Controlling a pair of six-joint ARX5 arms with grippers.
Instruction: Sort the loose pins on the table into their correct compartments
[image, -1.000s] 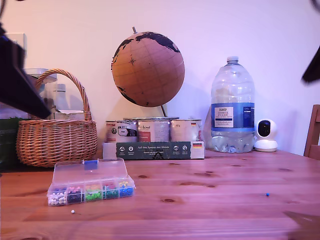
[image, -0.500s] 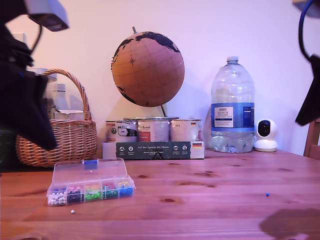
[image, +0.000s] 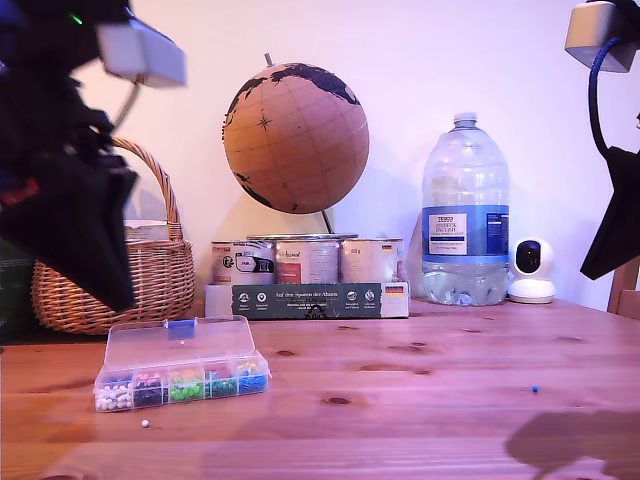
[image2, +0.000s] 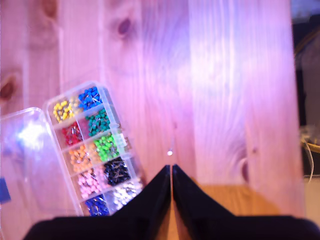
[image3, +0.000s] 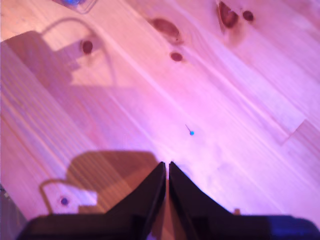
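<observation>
The clear organiser box (image: 180, 372) with a blue clasp lies open on the wooden table at the exterior view's left, its cells (image2: 98, 150) holding coloured pinheads. A white-headed pin (image: 145, 423) lies on the wood just in front of it. In the first wrist view this pin (image2: 170, 152) sits a short way beyond my first gripper (image2: 171, 168), which is shut and empty, high above the table. A blue-headed pin (image: 535, 389) lies at the exterior view's right. The same pin (image3: 191, 133) shows just beyond my second gripper (image3: 167, 164), which is also shut, empty and raised.
Behind the box stand a wicker basket (image: 150, 280), a globe (image: 295, 138), a row of cans (image: 305, 260) behind a dark carton (image: 320, 300), a big water bottle (image: 465, 215) and a small white camera (image: 531, 270). A chair edge (image: 626, 270) shows at the exterior view's right.
Both arms have swung further into the exterior view, the first one rightward over the basket side, the second one inward at the right edge. Pins and box have not moved.
</observation>
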